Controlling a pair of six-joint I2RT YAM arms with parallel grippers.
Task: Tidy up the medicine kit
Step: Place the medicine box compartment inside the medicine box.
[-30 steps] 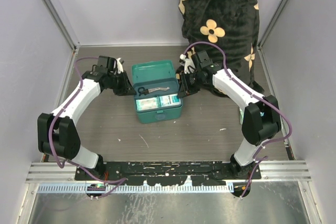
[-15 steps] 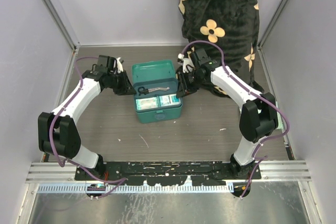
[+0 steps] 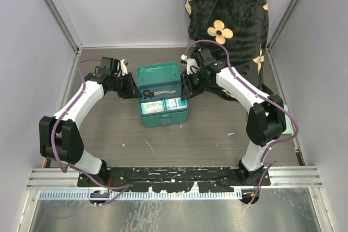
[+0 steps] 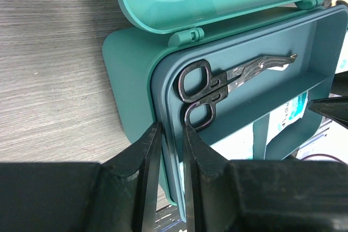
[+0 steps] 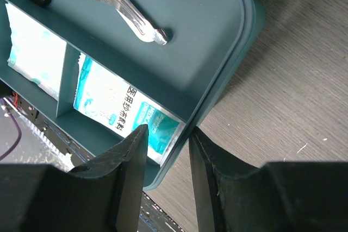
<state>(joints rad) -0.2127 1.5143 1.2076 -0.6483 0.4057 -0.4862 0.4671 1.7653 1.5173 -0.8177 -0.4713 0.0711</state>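
The teal medicine kit point(image 3: 163, 119) sits open at the middle of the bench point(image 3: 212, 134), lid tipped back, its darker divided tray point(image 4: 272, 42) holding scissors point(image 4: 228, 80) and packets point(image 5: 125, 112). To lift that tray cleanly, I'd judge both sides should rise together and level. The left pincer point(image 4: 169, 145) is pinched on the tray's left rim, while the right pincer point(image 5: 166, 150) straddles the opposite rim, grip unclear; both arms bend inward, wrists angled down.

The teal-green rectangular plastic medicine kit point(image 3: 164, 119) with rounded corners sits flat on the counter, about midway between the left and right edges and somewhat nearer the far edge, slightly skewed, its hinged lid point(image 3: 158, 74) open and seemingly leaning back toward the far edge.
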